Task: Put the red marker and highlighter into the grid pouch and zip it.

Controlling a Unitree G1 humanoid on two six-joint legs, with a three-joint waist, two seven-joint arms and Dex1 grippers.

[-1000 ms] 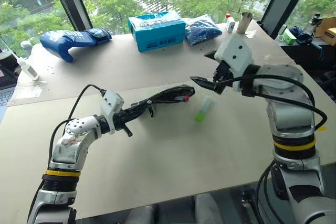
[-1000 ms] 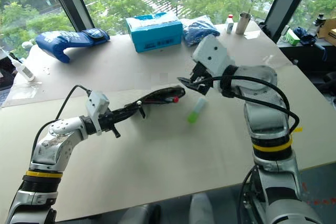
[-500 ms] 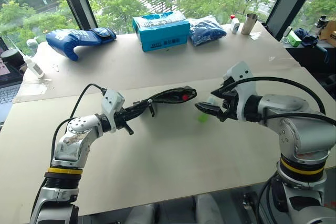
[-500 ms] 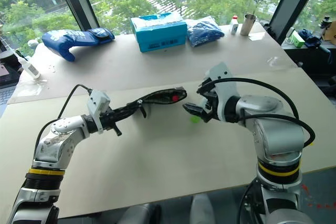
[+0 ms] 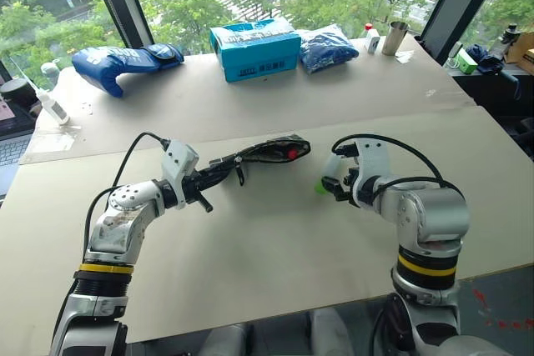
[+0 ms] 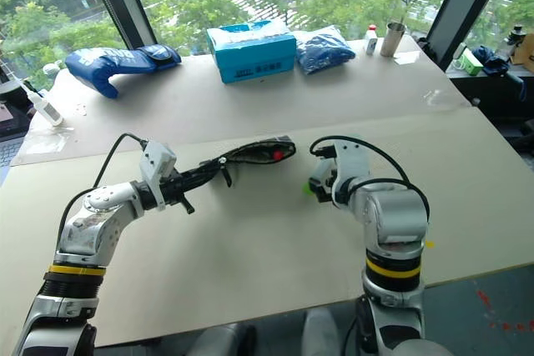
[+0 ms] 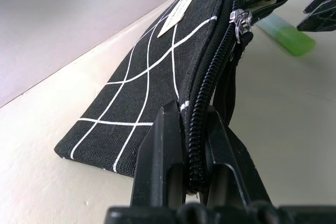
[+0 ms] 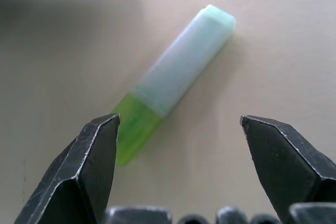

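Left gripper [image 7: 185,153] pinches pouch [image 7: 152,103] at zipper edge; marker [image 5: 293,153] seemingly inside mouth. Right gripper [image 8: 178,135] spread wide over highlighter [image 8: 173,80] lying on table [image 5: 275,248].

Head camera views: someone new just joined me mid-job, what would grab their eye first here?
The left gripper is clamped on the zipper edge of the grid pouch, holding it up off the table, with the red marker poking out of its open end. Just right of that, the right gripper hovers open over the green highlighter lying on the table.
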